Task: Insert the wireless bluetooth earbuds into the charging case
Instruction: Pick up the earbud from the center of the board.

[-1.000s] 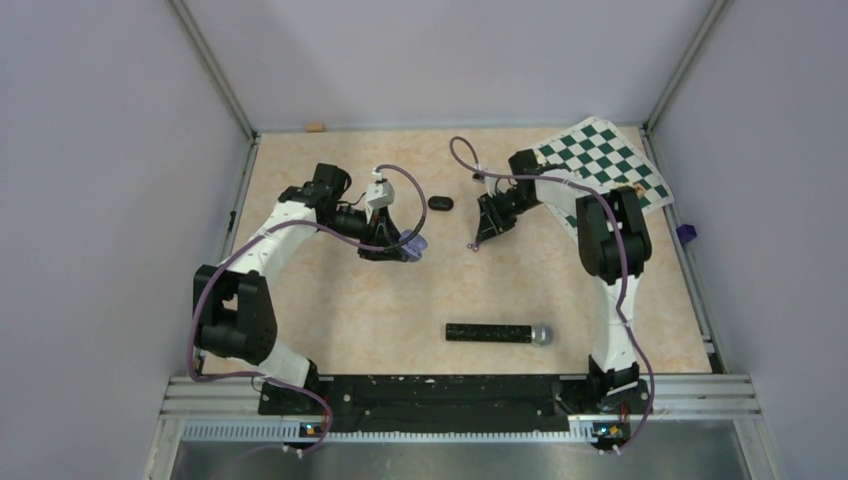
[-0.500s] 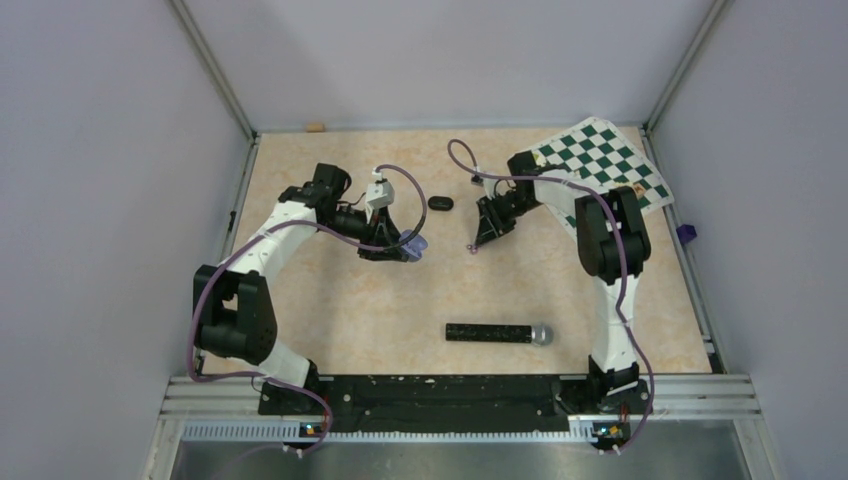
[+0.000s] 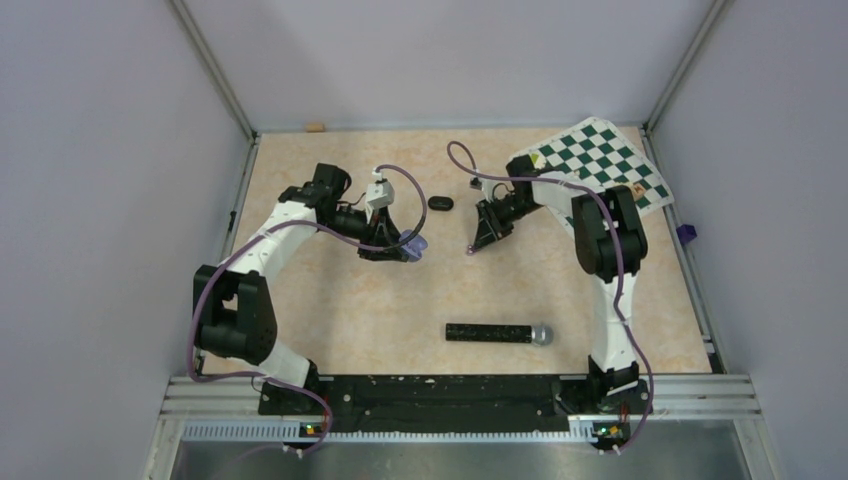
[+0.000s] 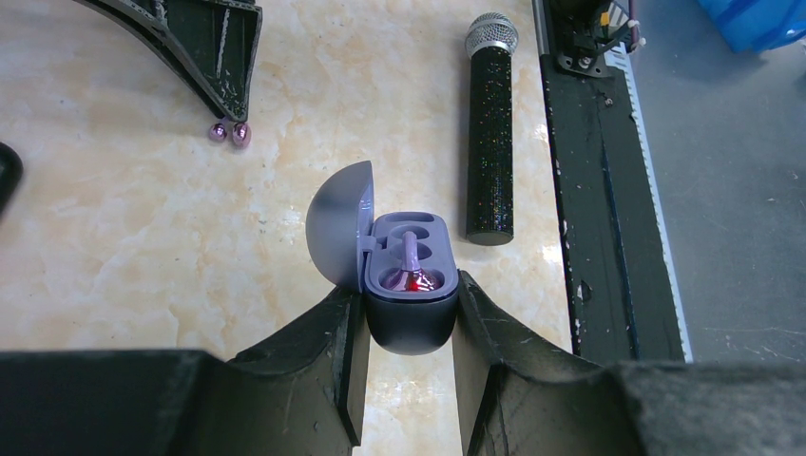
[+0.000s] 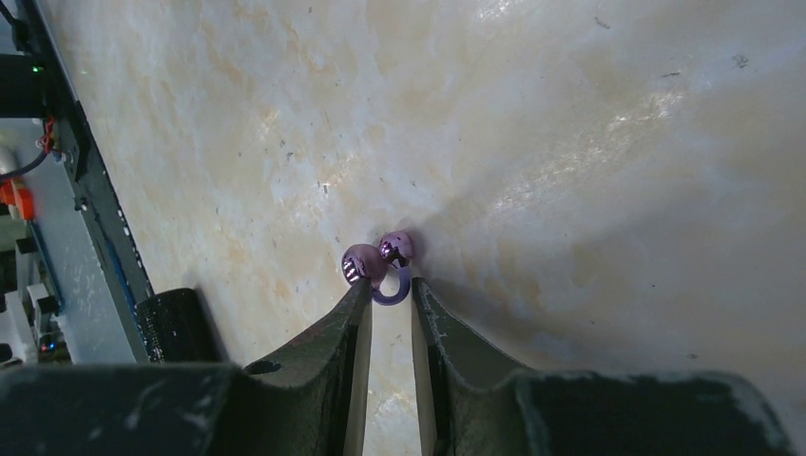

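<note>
The charging case (image 4: 411, 328) is a dark pod with its grey-blue lid (image 4: 335, 223) swung open and a pale purple inside. One shiny purple earbud (image 4: 412, 279) lies in it. My left gripper (image 4: 409, 296) is shut on the case's body; it also shows in the top view (image 3: 405, 246). The other earbud (image 5: 367, 263), two shiny purple balls joined by a purple ring, lies on the table. My right gripper (image 5: 390, 285) has its fingertips still part open around that ring, tips down at the table (image 3: 471, 246). The earbud also shows in the left wrist view (image 4: 229, 132).
A long black microphone (image 3: 497, 333) lies near the front middle. A small glossy black oval pod (image 3: 440, 202) sits between the two grippers. A green-and-white chessboard mat (image 3: 600, 160) lies at the back right. The table (image 3: 330, 300) has walls on three sides.
My right gripper has shifted slightly left and settled at the earbud on the table. The left arm with the case has not moved.
</note>
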